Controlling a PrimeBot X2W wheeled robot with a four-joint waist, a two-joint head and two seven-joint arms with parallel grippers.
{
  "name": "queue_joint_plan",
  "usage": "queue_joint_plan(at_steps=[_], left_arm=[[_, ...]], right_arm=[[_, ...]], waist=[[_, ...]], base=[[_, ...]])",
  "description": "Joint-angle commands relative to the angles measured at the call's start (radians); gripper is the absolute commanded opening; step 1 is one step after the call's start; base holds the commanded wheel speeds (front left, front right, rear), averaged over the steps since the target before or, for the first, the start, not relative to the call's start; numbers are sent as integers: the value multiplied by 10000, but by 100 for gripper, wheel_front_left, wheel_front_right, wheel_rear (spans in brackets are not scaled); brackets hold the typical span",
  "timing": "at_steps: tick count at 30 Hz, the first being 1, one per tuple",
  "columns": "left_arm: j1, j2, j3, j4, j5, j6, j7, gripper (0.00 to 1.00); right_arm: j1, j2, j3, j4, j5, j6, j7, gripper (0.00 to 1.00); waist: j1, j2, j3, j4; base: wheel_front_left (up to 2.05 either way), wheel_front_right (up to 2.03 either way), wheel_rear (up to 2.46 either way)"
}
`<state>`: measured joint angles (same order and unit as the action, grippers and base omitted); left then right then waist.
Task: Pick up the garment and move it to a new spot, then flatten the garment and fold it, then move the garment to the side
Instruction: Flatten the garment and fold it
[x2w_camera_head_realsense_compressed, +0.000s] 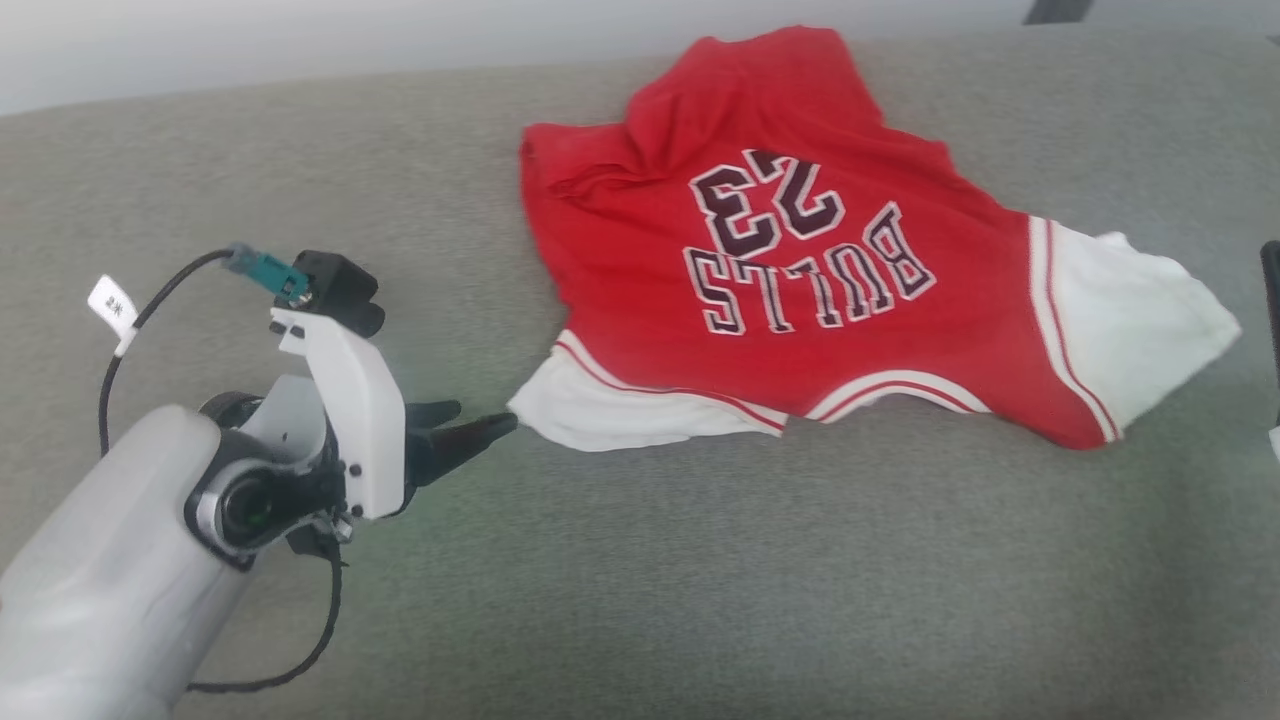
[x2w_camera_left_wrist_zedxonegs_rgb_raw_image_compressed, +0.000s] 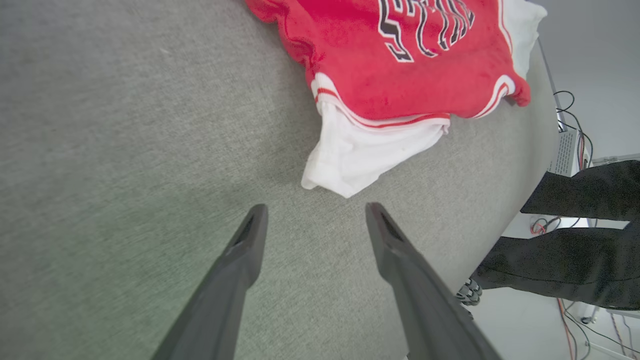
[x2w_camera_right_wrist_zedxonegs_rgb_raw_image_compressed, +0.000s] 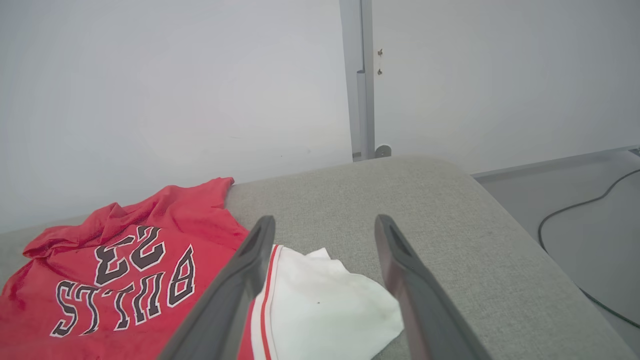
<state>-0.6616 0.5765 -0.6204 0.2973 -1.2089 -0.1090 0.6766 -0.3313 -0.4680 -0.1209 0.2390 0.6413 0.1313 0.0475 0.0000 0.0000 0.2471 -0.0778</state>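
The garment (x2w_camera_head_realsense_compressed: 640, 250) is a red shirt with black "BULLS 23" lettering, lying rumpled on the grey cushioned surface (x2w_camera_head_realsense_compressed: 700, 580) with the print upside down to me. One white sleeve (x2w_camera_head_realsense_compressed: 600, 415) points toward my left gripper (x2w_camera_head_realsense_compressed: 483, 416). That gripper is open, its tips just short of the sleeve (x2w_camera_left_wrist_zedxonegs_rgb_raw_image_compressed: 360, 150) and apart from it. My left gripper (x2w_camera_left_wrist_zedxonegs_rgb_raw_image_compressed: 316, 209) holds nothing. My right gripper (x2w_camera_right_wrist_zedxonegs_rgb_raw_image_compressed: 325, 220) is open to the right of the other white sleeve (x2w_camera_right_wrist_zedxonegs_rgb_raw_image_compressed: 320, 300), with nothing between its fingers. The shirt's red body (x2w_camera_right_wrist_zedxonegs_rgb_raw_image_compressed: 190, 210) lies to its left.
The grey surface ends in a rounded edge (x2w_camera_right_wrist_zedxonegs_rgb_raw_image_compressed: 500, 210) on the right, with floor and a black cable (x2w_camera_right_wrist_zedxonegs_rgb_raw_image_compressed: 575, 215) beyond. A pale wall and a metal post (x2w_camera_right_wrist_zedxonegs_rgb_raw_image_compressed: 360, 80) stand behind. A person's dark-clad legs (x2w_camera_left_wrist_zedxonegs_rgb_raw_image_compressed: 575, 260) and loose cables (x2w_camera_left_wrist_zedxonegs_rgb_raw_image_compressed: 570, 120) are beside the surface.
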Motion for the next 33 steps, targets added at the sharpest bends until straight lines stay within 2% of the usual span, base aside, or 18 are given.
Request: queue_joint_plan(at_steps=[1, 8, 13, 14, 15, 16, 17, 27, 30, 33], left_arm=[[-234, -88, -42, 137, -153, 50, 218, 100], [-864, -309, -66, 1345, -618, 215, 1124, 100], [-1069, -357, -215, 1924, -667, 76, 1524, 100], [-1090, -350, -239, 2012, -650, 65, 1541, 76], [-1103, -353, -265, 2092, -663, 32, 1593, 42], [-1120, -373, -273, 2134, -712, 9, 1625, 19], [-1128, -405, -245, 2183, -761, -8, 1629, 0], [-1798, -190, -21, 2007, -760, -165, 1463, 0], [-2162, 52, 263, 1624, -957, -168, 1561, 0], [-2616, 383, 506, 996, -1094, 58, 1890, 0]], right_arm=[[102, 84, 48, -70, 6, -11, 27, 100], [106, 253, 28, -349, -70, -11, 42, 100], [45, 342, 51, -431, -117, -11, -3, 100], [35, 354, 54, -453, -139, -11, -1, 100], [15, 366, 75, -488, -162, -11, -1, 100], [-13, 381, 98, -539, -185, -11, 1, 100], [-36, 384, 105, -582, -197, -11, -1, 100], [-9, 411, 25, -773, -293, -11, -10, 100], [86, 434, 15, -794, -321, -11, 2, 100], [171, 475, -17, -803, -346, -11, 1, 100]], waist=[[0, 0, 67, -232], [0, 0, 402, -752], [0, 0, 604, -921], [0, 0, 641, -934], [0, 0, 668, -942], [0, 0, 693, -946], [0, 0, 715, -941], [0, 0, 685, -587], [0, 0, 637, -437], [0, 0, 579, -305]], base=[[0, 0, 0], [0, 0, 0], [0, 0, 0], [0, 0, 0], [0, 0, 0], [0, 0, 0], [0, 0, 0], [0, 0, 0], [0, 0, 0], [0, 0, 0]])
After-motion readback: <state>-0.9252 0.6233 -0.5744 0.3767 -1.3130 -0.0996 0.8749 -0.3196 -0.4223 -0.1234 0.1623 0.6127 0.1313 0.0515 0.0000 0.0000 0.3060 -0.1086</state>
